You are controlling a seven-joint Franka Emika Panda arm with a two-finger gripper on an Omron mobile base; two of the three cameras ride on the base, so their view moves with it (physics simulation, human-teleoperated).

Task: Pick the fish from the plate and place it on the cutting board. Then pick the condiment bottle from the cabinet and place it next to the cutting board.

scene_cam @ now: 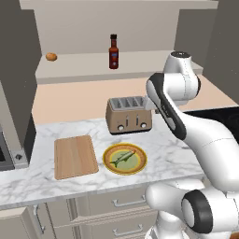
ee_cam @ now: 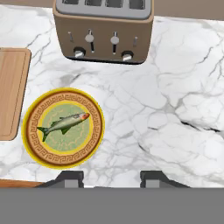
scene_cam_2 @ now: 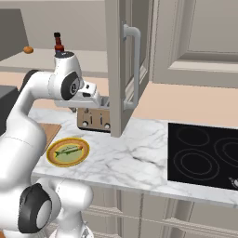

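Right now my claw hangs spread and empty above the marble table, holding nothing. Below it the fish lies on the plate, just beside the cutting board, with the toaster behind. Farther back, the bottle stands upright on the cabinet ledge.

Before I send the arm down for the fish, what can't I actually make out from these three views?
- Cutting board: right base view, mostly behind the arm; hand view, cut by the left edge.
- Condiment bottle: right base view, lower part behind the arm's joint; label unreadable in the left base view.
- Toaster: right base view, partly behind the open cabinet door.
- Gripper: hand view, only the fingertips show above the grey band at the bottom.
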